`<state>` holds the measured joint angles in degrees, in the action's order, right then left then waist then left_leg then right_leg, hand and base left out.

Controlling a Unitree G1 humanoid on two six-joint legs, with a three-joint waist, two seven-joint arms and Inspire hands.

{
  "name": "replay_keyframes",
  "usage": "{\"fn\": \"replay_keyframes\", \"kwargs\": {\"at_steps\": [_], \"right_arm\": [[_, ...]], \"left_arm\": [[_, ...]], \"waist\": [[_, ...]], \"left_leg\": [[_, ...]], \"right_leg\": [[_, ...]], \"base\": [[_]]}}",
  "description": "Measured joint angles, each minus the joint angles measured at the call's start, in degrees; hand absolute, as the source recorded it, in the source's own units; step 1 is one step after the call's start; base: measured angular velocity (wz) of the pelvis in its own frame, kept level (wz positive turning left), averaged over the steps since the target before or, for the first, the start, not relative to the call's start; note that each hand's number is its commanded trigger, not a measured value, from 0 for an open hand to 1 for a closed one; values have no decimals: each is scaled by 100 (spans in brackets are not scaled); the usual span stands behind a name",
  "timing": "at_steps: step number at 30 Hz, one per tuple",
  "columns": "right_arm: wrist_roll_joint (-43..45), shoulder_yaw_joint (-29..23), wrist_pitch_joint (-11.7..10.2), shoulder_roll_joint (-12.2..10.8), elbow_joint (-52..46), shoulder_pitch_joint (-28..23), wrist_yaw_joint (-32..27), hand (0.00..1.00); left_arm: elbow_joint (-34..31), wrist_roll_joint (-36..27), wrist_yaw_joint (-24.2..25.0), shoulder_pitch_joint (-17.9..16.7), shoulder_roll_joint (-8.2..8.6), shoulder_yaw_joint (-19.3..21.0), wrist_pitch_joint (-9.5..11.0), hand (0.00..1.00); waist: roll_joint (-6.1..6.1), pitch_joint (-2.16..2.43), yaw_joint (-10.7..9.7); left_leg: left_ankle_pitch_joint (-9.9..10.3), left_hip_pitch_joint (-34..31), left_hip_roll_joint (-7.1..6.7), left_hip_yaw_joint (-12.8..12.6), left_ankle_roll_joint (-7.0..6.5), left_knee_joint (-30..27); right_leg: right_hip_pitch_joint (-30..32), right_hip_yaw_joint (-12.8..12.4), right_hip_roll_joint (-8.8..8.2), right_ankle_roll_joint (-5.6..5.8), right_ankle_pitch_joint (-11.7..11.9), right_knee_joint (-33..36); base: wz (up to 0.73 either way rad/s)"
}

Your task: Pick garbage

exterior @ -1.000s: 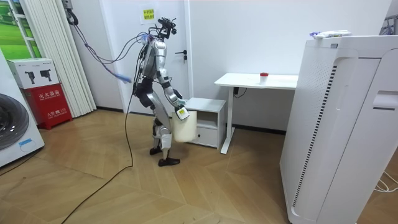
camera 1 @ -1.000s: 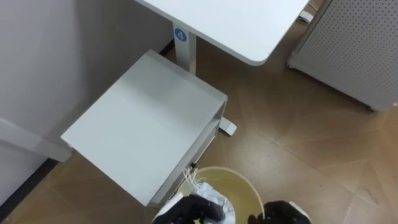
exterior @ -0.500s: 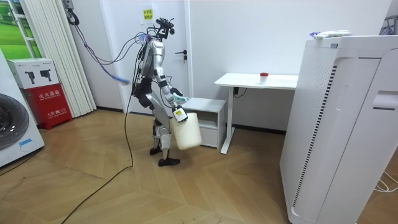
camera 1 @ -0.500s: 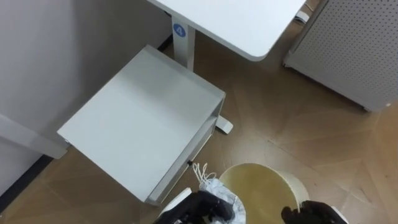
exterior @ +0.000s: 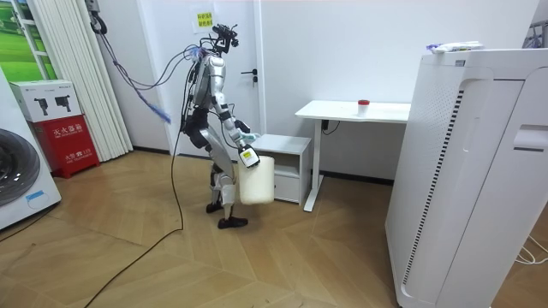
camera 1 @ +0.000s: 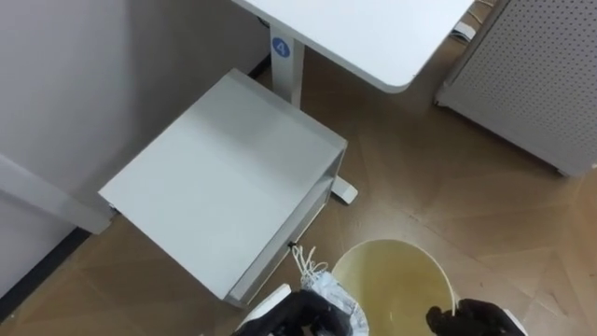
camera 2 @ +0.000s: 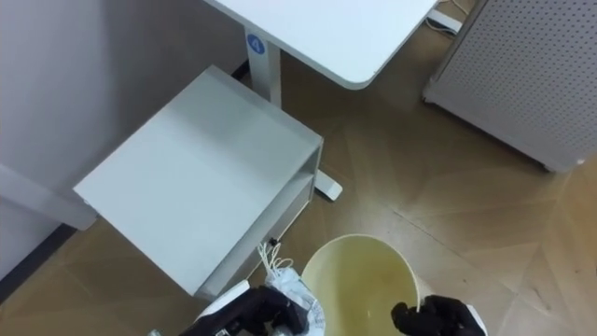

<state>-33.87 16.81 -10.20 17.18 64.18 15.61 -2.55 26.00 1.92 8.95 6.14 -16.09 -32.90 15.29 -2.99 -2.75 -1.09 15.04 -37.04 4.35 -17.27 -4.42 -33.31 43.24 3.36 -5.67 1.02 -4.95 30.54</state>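
A round cream bin (camera 1: 396,280) hangs low in front of me over the wood floor, and its inside looks bare. My right hand (camera 1: 466,320) grips its near right rim with curled dark fingers. My left hand (camera 1: 298,313) is curled round a crumpled white piece of garbage (camera 1: 328,291) with thin strings sticking up. The garbage sits just outside the bin's left rim, touching or nearly touching it. In the room view I stand upright facing a low white cabinet, with the bin (exterior: 255,180) held at hip height.
The low white cabinet (camera 1: 224,182) stands ahead to the left against the wall, beside the end of a white desk (camera 1: 373,33). A perforated white appliance (camera 1: 532,75) is at the right. The room view has a washing machine (exterior: 21,184) and a tall white unit (exterior: 471,171).
The bin has shifted right relative to my left hand, so the garbage that lay over its left edge is now beside the rim. In the room view the bin tilted outward, then hung straight again.
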Motion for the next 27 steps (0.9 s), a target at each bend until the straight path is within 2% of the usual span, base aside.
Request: {"fn": "replay_keyframes", "kwargs": {"at_steps": [1,2,6,7,8,12,17,27], "right_arm": [[-3,0,-21,-8,2,0,-2,100],[-8,1,-29,-14,2,0,-4,100],[-194,194,-45,-70,21,-13,-44,100],[-208,226,-46,-99,17,-37,-41,100],[-209,229,-46,-116,17,-48,-39,100],[-160,251,-46,-232,23,-148,3,100],[-114,351,-48,-263,-15,-212,17,100],[72,332,-127,-467,-38,-225,27,100]], "left_arm": [[0,0,-5,1,14,13,0,6],[0,-1,-10,2,21,13,0,0],[2,-2,-101,0,126,-4,0,0],[2,-2,-115,-11,150,-10,0,0],[2,-2,-121,-9,157,-17,0,0],[12,-3,-209,-12,193,-56,0,0],[16,-14,-251,-7,265,-101,1,0],[17,-19,-134,179,556,-110,1,0]], "waist": [[1,3,0],[0,4,-1],[1,10,-15],[-13,43,-21],[-15,46,-25],[-17,47,-58],[-23,43,-84],[-62,28,-219]], "left_leg": [[0,0,0,0,0,-1],[0,1,0,0,0,-2],[-1,81,6,4,0,35],[-4,115,2,3,2,66],[-3,134,3,4,2,67],[-3,284,-2,6,2,130],[-10,262,-18,3,-4,160],[-8,167,-5,17,-3,153]], "right_leg": [[-1,1,2,-1,4,0],[-2,2,2,-1,5,0],[-114,5,22,8,32,-58],[-146,11,22,10,41,-92],[-167,16,22,10,41,-94],[-334,68,6,14,42,-173],[-303,70,-8,17,47,-190],[-224,90,1,17,47,-204]], "base": [[0],[0],[0],[0],[0],[0],[0],[0]]}}
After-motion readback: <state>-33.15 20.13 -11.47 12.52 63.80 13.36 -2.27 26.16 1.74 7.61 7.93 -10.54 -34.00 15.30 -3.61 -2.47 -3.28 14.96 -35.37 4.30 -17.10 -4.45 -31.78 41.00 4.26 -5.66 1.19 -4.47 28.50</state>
